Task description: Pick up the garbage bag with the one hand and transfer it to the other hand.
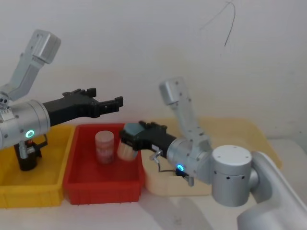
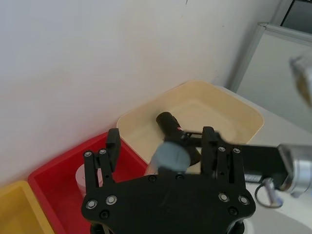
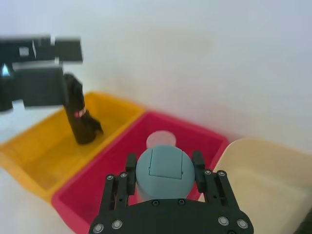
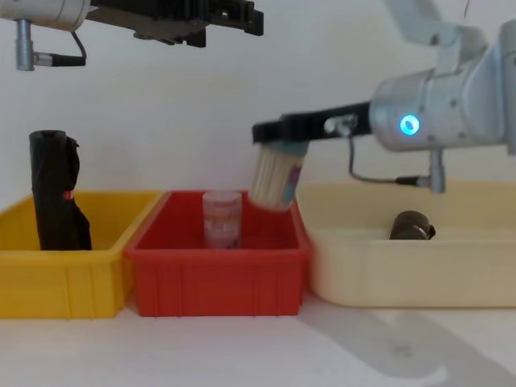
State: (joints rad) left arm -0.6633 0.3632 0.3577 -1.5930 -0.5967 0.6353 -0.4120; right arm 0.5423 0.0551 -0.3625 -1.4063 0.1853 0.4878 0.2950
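Chest view shows us the garbage bag (image 4: pixel 411 226) lying in the cream bin (image 4: pixel 403 266), right beside the red bin (image 1: pixel 103 184). No gripper touches it. We think its small size makes it the task's roll; its label is hard to see. The right gripper (image 1: pixel 129 135) grips a grey-capped tube (image 4: pixel 276 177) above the red bin, so it is busy. The left gripper (image 1: pixel 109 96) hangs high over the red bin, fingers spread, free to grab.
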